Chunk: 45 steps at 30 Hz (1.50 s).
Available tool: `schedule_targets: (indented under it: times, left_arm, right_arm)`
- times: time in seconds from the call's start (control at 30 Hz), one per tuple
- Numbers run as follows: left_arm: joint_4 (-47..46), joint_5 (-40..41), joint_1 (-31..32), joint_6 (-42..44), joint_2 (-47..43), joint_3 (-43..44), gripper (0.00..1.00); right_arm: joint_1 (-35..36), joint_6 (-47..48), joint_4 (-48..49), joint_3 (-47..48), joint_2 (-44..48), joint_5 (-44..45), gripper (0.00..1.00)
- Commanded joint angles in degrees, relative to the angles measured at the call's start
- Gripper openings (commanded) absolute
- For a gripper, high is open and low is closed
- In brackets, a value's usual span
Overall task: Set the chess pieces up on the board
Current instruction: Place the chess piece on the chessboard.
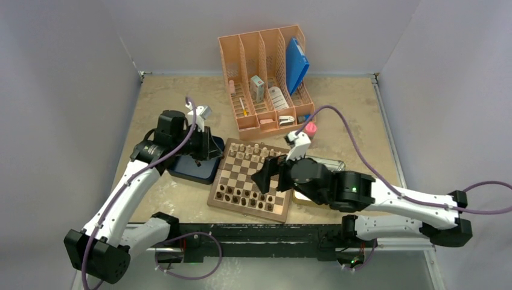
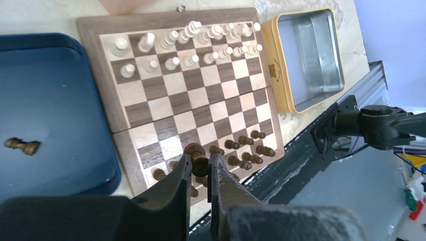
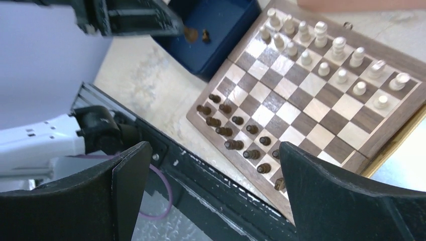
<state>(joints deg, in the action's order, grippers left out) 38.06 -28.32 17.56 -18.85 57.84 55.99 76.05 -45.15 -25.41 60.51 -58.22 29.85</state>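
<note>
Left claw (image 2: 199, 160) pinches one small dark brown wooden chess piece (image 2: 195, 152); just beyond its tips the square wooden checked chessboard (image 2: 95, 35) carries crowded dark pieces (image 2: 246, 149). Right claw (image 3: 215, 150) gapes empty, jaws wide, above those same rows. Hazard: a descending finger may topple standing neighbours; another dark piece (image 2: 22, 145) lies loose in the dark blue tray (image 2: 60, 90) beside the left claw

White-and-black arms (image 1: 121, 202), purple cables (image 1: 331, 108)

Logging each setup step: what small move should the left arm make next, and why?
Probably carry the dark piece, clamped in the left gripper, over to a free near-edge square of the board and lower it; the right gripper is open and empty.
</note>
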Motion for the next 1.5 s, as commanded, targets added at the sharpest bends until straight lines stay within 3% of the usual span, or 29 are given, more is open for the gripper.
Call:
schedule_targets:
  times: [0.0, 0.47, 0.87, 1.2, 1.47]
  left_arm:
    - [-1.4, 0.3, 4.1, -3.6, 0.6, 2.8, 0.0]
    - [-8.1, 21.2, 29.0, -10.2, 9.9, 7.4, 0.0]
    - [-17.2, 33.5, 49.7, -12.4, 22.0, 7.9, 0.0]
    - [-19.3, 36.5, 57.4, -12.3, 30.8, 10.0, 0.0]
    - [-19.8, 37.4, 59.2, -13.5, 33.5, 8.1, 0.0]
  right_arm:
    - [-0.3, 0.5, -1.1, 1.6, 4.8, 6.0, 0.99]
    - [-0.3, 3.2, -1.6, 6.1, 17.8, 7.6, 0.99]
    - [-0.3, 4.9, -3.3, 9.8, 25.5, 14.1, 0.99]
    - [-0.3, 4.9, -2.0, 9.1, 25.5, 13.7, 0.99]
    - [-0.3, 4.8, -1.1, 8.2, 25.2, 13.0, 0.99]
